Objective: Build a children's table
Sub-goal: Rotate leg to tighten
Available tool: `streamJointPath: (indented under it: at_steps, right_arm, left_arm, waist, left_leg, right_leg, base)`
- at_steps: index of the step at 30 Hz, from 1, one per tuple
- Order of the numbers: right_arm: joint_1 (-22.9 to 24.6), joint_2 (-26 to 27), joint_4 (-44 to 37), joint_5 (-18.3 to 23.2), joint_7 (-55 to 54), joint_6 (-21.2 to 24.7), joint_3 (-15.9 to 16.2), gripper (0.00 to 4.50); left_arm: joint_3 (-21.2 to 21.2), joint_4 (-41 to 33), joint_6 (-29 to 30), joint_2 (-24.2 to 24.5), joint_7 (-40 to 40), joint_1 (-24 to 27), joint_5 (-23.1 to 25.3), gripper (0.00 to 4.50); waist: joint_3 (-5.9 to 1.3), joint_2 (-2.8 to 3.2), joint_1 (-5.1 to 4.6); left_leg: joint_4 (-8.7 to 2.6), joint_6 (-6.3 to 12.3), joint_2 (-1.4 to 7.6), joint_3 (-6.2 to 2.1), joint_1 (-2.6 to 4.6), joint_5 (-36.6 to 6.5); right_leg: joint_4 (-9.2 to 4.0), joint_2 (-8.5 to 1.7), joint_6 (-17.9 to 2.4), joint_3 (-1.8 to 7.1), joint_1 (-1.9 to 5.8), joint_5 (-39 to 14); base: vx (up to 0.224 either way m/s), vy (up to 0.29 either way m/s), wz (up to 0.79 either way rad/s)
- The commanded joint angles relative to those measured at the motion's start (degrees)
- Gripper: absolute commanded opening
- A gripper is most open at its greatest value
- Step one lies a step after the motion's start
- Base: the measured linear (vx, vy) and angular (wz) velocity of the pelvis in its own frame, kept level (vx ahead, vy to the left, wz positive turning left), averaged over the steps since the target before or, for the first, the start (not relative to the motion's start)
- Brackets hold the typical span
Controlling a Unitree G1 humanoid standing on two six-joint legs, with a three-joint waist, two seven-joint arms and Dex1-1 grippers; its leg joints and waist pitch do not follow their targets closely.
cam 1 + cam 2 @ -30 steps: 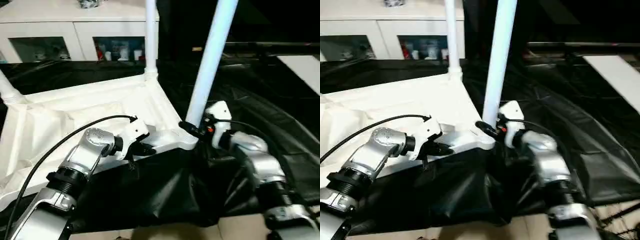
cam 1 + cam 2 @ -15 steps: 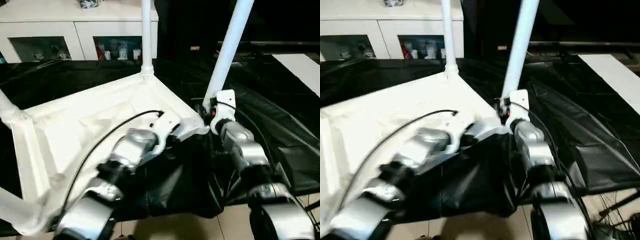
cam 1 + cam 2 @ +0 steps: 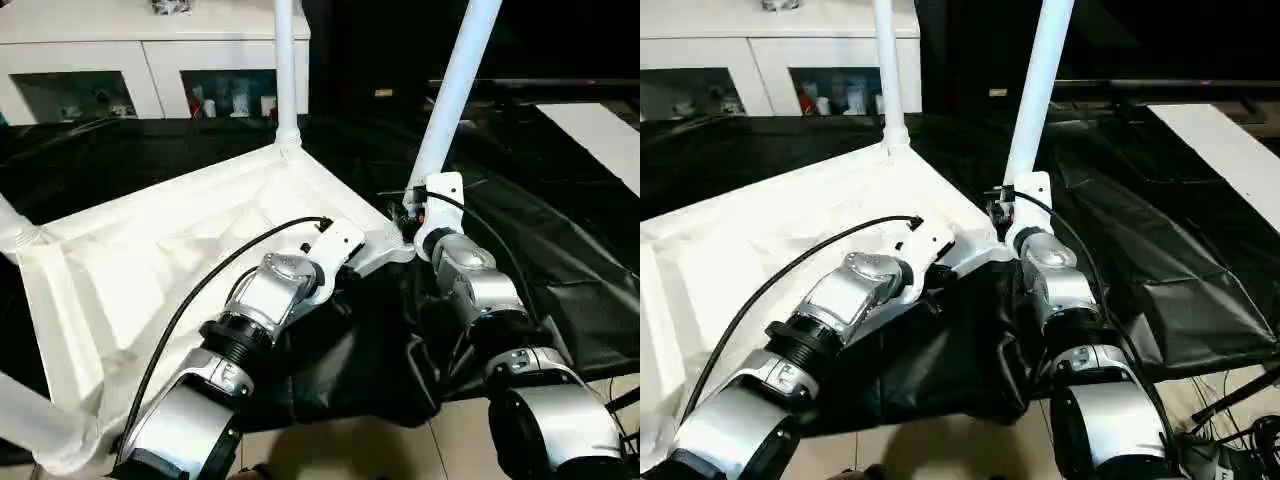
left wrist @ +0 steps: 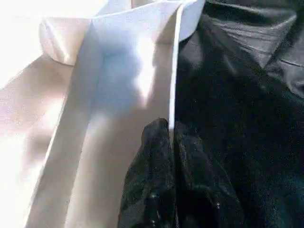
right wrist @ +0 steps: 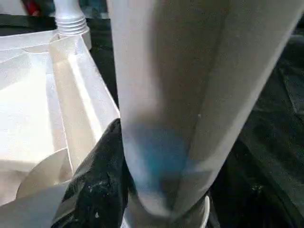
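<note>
The left fingers (image 4: 161, 190) pinch the thin rim of the upturned white plastic table top (image 3: 150, 270), one finger on each side of the edge. The right fingers (image 5: 102, 190) close around the base of a long white tapered leg (image 3: 455, 90) standing in the near corner socket. Black plastic sheeting (image 3: 570, 260) lies under and beyond them. Four legs show, counted: two upright (image 3: 285, 70), two (image 3: 30, 430) at the left-side corners. Behind stands a white glass-fronted cabinet (image 3: 120, 70).
</note>
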Motion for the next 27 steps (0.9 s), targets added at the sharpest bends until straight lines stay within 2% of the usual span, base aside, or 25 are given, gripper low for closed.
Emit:
streamJointPath:
  at_steps: [1,2,3,4,5,6,7,8,9,10,11,12,13,14,15,17,19,21,26,27]
  right_arm:
    - [4.21,4.26,8.89,0.06,3.01,3.97,1.96,1.85]
    - [3.91,4.35,9.00,0.04,3.56,3.08,1.60,1.85]
    - [3.63,4.38,8.97,0.14,4.00,2.23,1.24,1.85]
    - [3.20,4.30,8.46,0.71,5.18,0.86,0.67,1.85]
    - [3.17,4.29,8.42,0.74,5.27,0.77,0.64,2.20]
    - [2.93,4.20,7.95,1.18,5.93,0.17,0.36,2.20]
    - [2.78,4.14,7.67,1.45,6.38,-0.20,0.20,2.41]
    - [2.59,3.99,7.29,1.70,7.39,-0.80,0.18,2.41]
    - [2.50,3.89,7.10,1.71,7.90,-0.98,0.28,2.59]
    - [2.49,3.88,7.09,1.71,7.94,-1.00,0.29,2.59]
    - [2.22,3.65,6.89,1.60,8.81,-1.49,0.49,2.59]
    - [2.02,3.57,6.92,1.61,9.12,-1.84,0.38,2.59]
    - [1.71,3.44,7.11,1.51,9.30,-2.25,0.14,2.71]
    - [1.71,3.44,7.11,1.51,9.30,-2.25,0.14,2.81]
    - [1.48,3.24,7.19,1.38,9.57,-2.67,-0.06,2.90]
    - [1.23,3.05,7.37,1.27,9.84,-3.08,-0.49,3.00]
    - [0.86,2.91,7.38,2.05,10.52,-3.93,-1.63,3.29]
    - [0.71,2.72,7.40,1.89,11.01,-4.18,-1.49,2.74]
    - [0.25,2.42,8.28,2.04,11.55,-5.02,-1.84,2.43]
    - [0.15,2.32,8.63,2.03,11.82,-5.14,-1.83,2.38]
  left_arm:
    - [-0.06,0.97,-0.20,-1.18,1.03,-1.32,-0.48,0.00]
    - [0.09,1.13,-0.44,-1.03,0.99,-1.36,-0.47,0.00]
    - [0.21,1.23,-0.62,-0.87,0.92,-1.38,-0.49,0.00]
    - [0.34,1.30,-0.98,-0.53,0.72,-1.40,-0.55,0.00]
    - [0.35,1.31,-1.01,-0.51,0.71,-1.41,-0.55,0.00]
    - [0.41,1.34,-1.25,-0.29,0.53,-1.44,-0.58,0.00]
    - [0.44,1.37,-1.42,-0.15,0.42,-1.46,-0.59,0.00]
    - [0.45,1.36,-1.64,0.04,0.19,-1.51,-0.60,0.00]
    - [0.44,1.38,-1.79,0.15,0.04,-1.53,-0.59,0.00]
    - [0.43,1.39,-1.82,0.17,0.02,-1.54,-0.59,0.00]
    - [0.36,1.53,-2.45,0.45,-0.38,-1.62,-0.53,0.00]
    - [0.39,1.64,-2.67,0.62,-0.58,-1.70,-0.53,0.00]
    - [0.41,1.79,-3.00,0.88,-0.94,-1.81,-0.50,0.00]
    - [0.41,1.79,-3.00,0.88,-0.94,-1.81,-0.50,0.00]
    - [0.44,1.91,-3.23,1.07,-1.16,-1.89,-0.51,0.00]
    - [0.38,2.08,-3.56,1.27,-1.38,-1.98,-0.47,0.00]
    - [0.38,2.21,-3.92,1.55,-1.58,-2.03,-0.54,0.00]
    - [0.39,2.18,-4.06,1.70,-1.71,-2.00,-0.56,0.00]
    - [0.49,2.18,-4.62,1.97,-2.03,-1.84,-0.53,0.00]
    - [0.47,2.14,-4.79,2.08,-2.21,-1.75,-0.54,0.00]
  waist:
    - [0.32,0.33,-0.48]
    - [-1.09,1.35,0.46]
    - [-1.91,1.82,-0.44]
    - [-1.71,2.51,-1.01]
    - [-1.55,2.58,-1.22]
    - [-1.35,2.29,-1.66]
    - [-1.18,2.25,-2.12]
    - [-1.39,2.36,-2.43]
    - [-1.62,2.21,-2.57]
    - [-1.65,2.03,-2.62]
    - [-2.06,1.91,-2.49]
    - [-2.06,1.94,-2.45]
    - [-2.16,2.12,-2.30]
    - [-2.16,2.10,-2.24]
    - [-2.21,2.02,-2.26]
    - [-2.40,2.06,-2.22]
    - [-2.69,2.11,-2.20]
    - [-2.85,2.05,-2.09]
    - [-3.33,1.95,-2.06]
    - [-3.46,1.98,-1.95]
  left_leg:
    - [3.28,2.38,0.93,-6.17,-1.49,-6.60]
    - [-3.52,-1.06,2.06,-6.33,-3.96,-4.36]
    - [-3.92,-1.62,2.37,-5.19,-0.29,-9.55]
    - [-4.55,-1.69,2.44,-4.27,0.98,-20.24]
    - [-4.61,-1.77,2.39,-3.75,1.58,-24.62]
    - [-4.55,-2.03,2.20,-3.51,2.28,-30.49]
    - [-4.77,-1.96,2.15,-3.93,1.84,-32.94]
    - [-5.15,-1.71,2.37,-4.41,1.30,-33.03]
    - [-5.28,-1.47,2.41,-4.59,0.77,-31.84]
    - [-5.34,-1.13,2.38,-4.57,0.37,-30.55]
    - [-5.22,-0.36,2.36,-4.25,0.04,-26.82]
    - [-5.18,0.40,2.37,-3.93,-0.23,-23.16]
    - [-4.91,0.73,2.42,-3.49,0.14,-21.44]
    - [-4.85,0.81,2.49,-3.42,0.15,-20.67]
    - [-4.84,0.99,2.52,-3.34,-0.24,-19.17]
    - [-4.74,0.98,2.59,-3.24,-0.31,-18.08]
    - [-4.62,0.99,2.59,-3.17,-0.36,-17.00]
    - [-4.45,1.41,2.66,-2.94,-0.29,-15.56]
    - [-4.14,1.86,2.63,-2.67,-0.64,-12.68]
    - [-3.99,2.12,2.64,-2.53,-0.50,-11.82]
  right_leg:
    - [-11.16,-11.01,-4.50,4.40,1.66,-49.98]
    - [-6.47,-4.80,-5.21,0.97,4.89,-28.78]
    - [-4.90,-1.31,-7.62,-0.13,1.47,-7.96]
    - [-5.08,-0.80,-9.87,0.45,0.67,-6.74]
    - [-5.88,-0.87,-10.41,0.74,0.08,-9.93]
    - [-6.80,-0.91,-9.96,0.74,-0.70,-16.79]
    - [-7.26,-1.13,-8.18,0.46,-0.50,-21.18]
    - [-7.37,-1.48,-6.78,0.26,0.09,-21.37]
    - [-7.14,-1.55,-6.52,0.24,0.63,-20.17]
    - [-7.20,-1.66,-6.38,0.26,0.89,-19.39]
    - [-7.14,-1.99,-6.89,0.43,1.16,-17.20]
    - [-6.99,-2.00,-8.12,0.64,1.19,-15.41]
    - [-7.11,-2.13,-9.46,0.83,0.89,-15.19]
    - [-7.08,-2.25,-10.01,0.87,0.88,-15.05]
    - [-6.88,-2.18,-10.66,0.87,1.18,-14.62]
    - [-6.76,-2.24,-11.29,0.85,1.26,-14.32]
    - [-6.66,-2.25,-11.48,0.79,1.46,-13.92]
    - [-6.53,-2.18,-12.35,0.85,1.35,-12.50]
    - [-6.14,-2.20,-13.25,0.73,1.71,-10.93]
    - [-6.08,-2.18,-13.55,0.74,1.63,-10.22]
  base:
    - [0.034,-0.009,-0.32]
    - [0.101,0.044,-0.60]
    - [0.034,0.058,-0.11]
    - [0.034,0.058,-0.11]
    - [-0.055,-0.020,0.32]
    - [-0.035,-0.039,0.21]
    - [-0.039,-0.029,0.20]
    - [0.000,0.000,0.00]
    - [0.000,0.000,0.00]
    - [0.000,0.000,0.00]
    - [0.000,0.000,0.00]
    - [0.000,0.000,0.00]
    - [0.000,0.000,0.00]
    - [0.000,0.000,0.00]
    - [0.000,0.000,0.00]
    - [0.000,0.000,0.00]
    - [0.000,0.000,0.00]
    - [0.000,0.000,0.00]
    - [0.000,0.000,0.00]
    - [0.000,0.000,0.00]
